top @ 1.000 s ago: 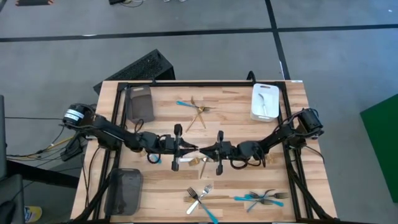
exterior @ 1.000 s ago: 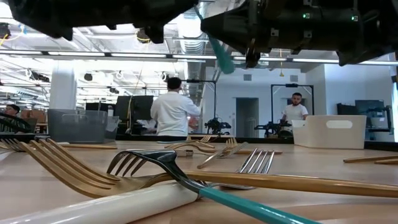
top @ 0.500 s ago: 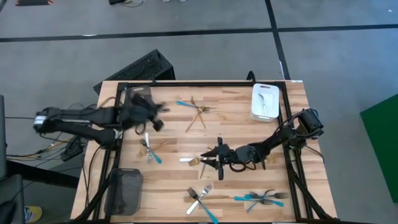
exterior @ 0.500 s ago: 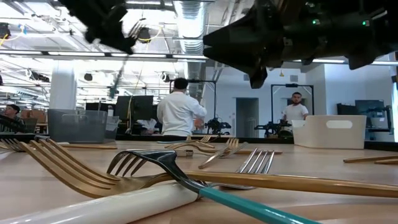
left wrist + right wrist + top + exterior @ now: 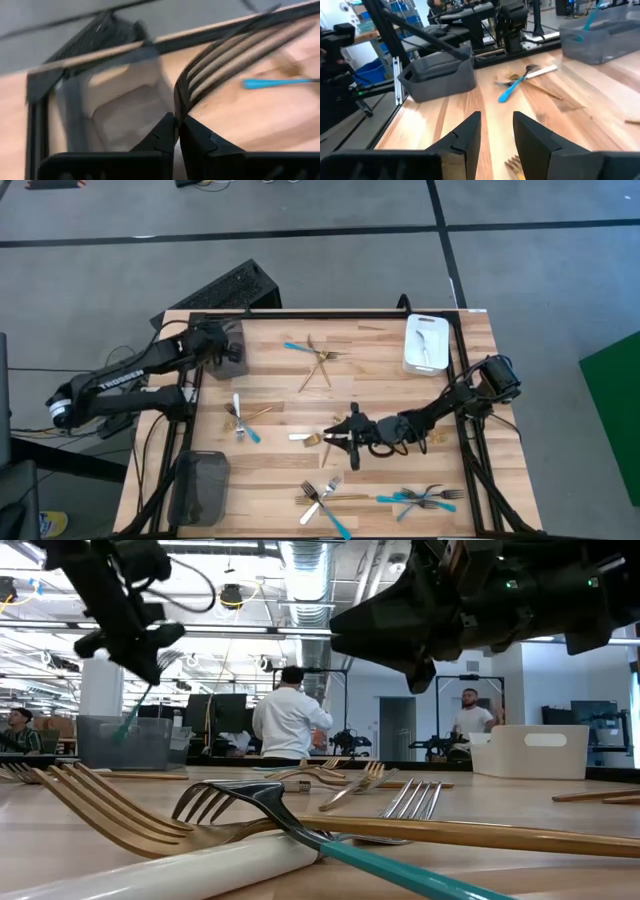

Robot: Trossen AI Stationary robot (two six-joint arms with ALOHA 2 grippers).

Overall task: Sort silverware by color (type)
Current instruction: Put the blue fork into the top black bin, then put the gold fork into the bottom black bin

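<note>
My left gripper (image 5: 222, 346) hangs over the clear grey tray (image 5: 228, 358) at the table's far left, shut on a turquoise-handled fork (image 5: 150, 680). The fork's dark tines (image 5: 235, 55) stick out past the fingers, and its handle (image 5: 127, 726) slants down toward the tray. My right gripper (image 5: 340, 438) stands open, well above the table's middle. Its fingers are empty, well above a gold fork (image 5: 514, 165) that lies flat on the wood. My left gripper pinches the fork at its neck (image 5: 178, 107), just below the tines, between its two fingertips. The fingers slant down from the table's left side. The fork is lifted clear above the tray, tilted, with its turquoise handle hanging lower than the tines.
Mixed forks lie in heaps at left of centre (image 5: 240, 420), at the far middle (image 5: 315, 358) and along the near edge (image 5: 325, 500) (image 5: 420, 498). A white tray (image 5: 425, 345) stands at the far right and a dark tray (image 5: 200, 485) at the near left.
My left gripper has swung from the table's middle, close to my right gripper, toward the far left corner. It has turned and come down a little, carrying the turquoise-handled fork clear of the table to above the clear tray. My right gripper has stayed near the middle.
</note>
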